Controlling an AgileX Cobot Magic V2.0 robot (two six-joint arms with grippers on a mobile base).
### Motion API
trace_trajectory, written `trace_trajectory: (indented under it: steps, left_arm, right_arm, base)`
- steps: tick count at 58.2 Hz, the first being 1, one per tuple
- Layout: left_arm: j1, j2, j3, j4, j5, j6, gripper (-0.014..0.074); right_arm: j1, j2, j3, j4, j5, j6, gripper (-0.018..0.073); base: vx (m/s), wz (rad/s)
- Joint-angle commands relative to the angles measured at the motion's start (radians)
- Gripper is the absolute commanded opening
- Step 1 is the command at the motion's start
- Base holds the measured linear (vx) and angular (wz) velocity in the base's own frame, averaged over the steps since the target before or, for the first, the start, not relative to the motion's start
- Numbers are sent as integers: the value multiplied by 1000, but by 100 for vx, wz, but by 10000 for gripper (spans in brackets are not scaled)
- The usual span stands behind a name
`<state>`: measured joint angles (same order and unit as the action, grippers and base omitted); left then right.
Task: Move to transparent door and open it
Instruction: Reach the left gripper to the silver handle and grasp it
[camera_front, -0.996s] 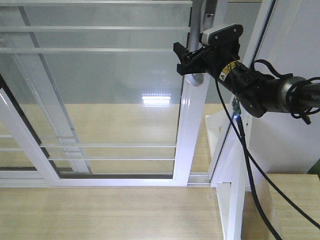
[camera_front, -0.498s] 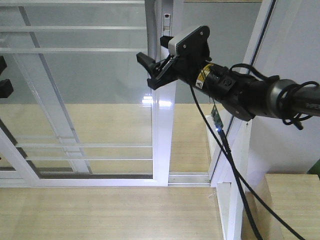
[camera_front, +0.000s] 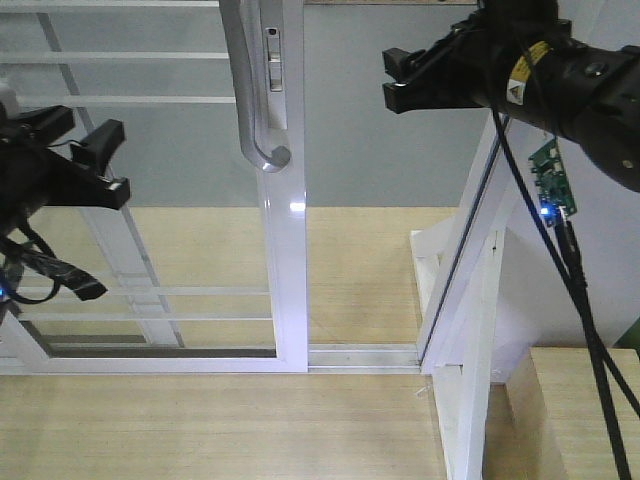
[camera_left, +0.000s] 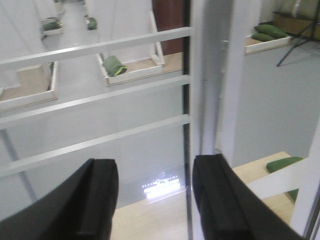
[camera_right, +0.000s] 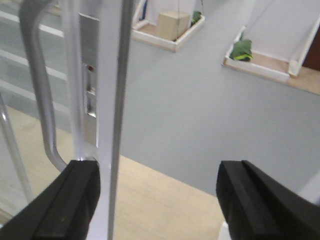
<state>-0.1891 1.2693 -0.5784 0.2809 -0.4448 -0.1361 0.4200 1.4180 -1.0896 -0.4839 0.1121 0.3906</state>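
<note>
Looking through the front camera, I have the transparent door (camera_front: 170, 200) filling the left and middle of the view. It is a tall sliding panel of clear glass in a white aluminium frame, crossed by thin horizontal white bars. Its white stile (camera_front: 285, 290) stands upright just left of centre. A curved, hook-shaped pale metal handle (camera_front: 243, 90) runs down the stile's left side, with its hook turned up at the bottom. Just beside it is a narrow slotted lock plate (camera_front: 276, 60). Between the stile and the slanted white frame post (camera_front: 478, 340) on the right there is an open gap, and grey floor (camera_front: 380, 150) shows through it with no glass in front. The black right gripper (camera_front: 398, 80) hangs high in that gap, well to the right of the handle and touching neither it nor the stile. Its jaws are spread and hold nothing. A black cable (camera_front: 580, 300) trails down from that arm. In the right wrist view the handle (camera_right: 37, 90) and stile (camera_right: 107, 100) sit above the gripper's left finger (camera_right: 75, 205), and I cannot tell whether that finger grazes the frame. The black left gripper (camera_front: 88, 150) sits at the left edge in front of the glass — fingers parted, nothing between them. In its own wrist view the gripper (camera_left: 157, 200) faces the white bars and a white upright.
</note>
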Motion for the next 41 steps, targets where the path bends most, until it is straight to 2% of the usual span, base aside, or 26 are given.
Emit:
trace_trajectory:
  steps: [1, 5, 11, 17, 29, 41]
  left_arm:
    - [-21, 42, -34, -1, -187, -5, 467]
    - [-21, 104, -39, -3, -257, -5, 467]
    - [-21, 186, -74, -2, -312, -12, 467]
    - [-31, 263, -140, 1, -344, -12, 467]
    - [-44, 369, -285, 3, -345, -12, 467]
    - [-47, 473, -409, 1, -345, -12, 467]
  right_arm:
    - [-5, -79, -27, 0, 68, 2, 542]
    - [-5, -105, -27, 2, 140, 2, 542]
    - [-5, -131, -23, 2, 176, 2, 542]
    - [-5, -160, 49, 2, 113, 8, 542]
    - [-5, -235, 249, 2, -48, 91, 542]
    - [-5, -271, 287, -6, -37, 99, 542]
  base:
    - [0, 0]
    - [0, 0]
    - [0, 0]
    - [0, 0]
    - [0, 0]
    - [0, 0]
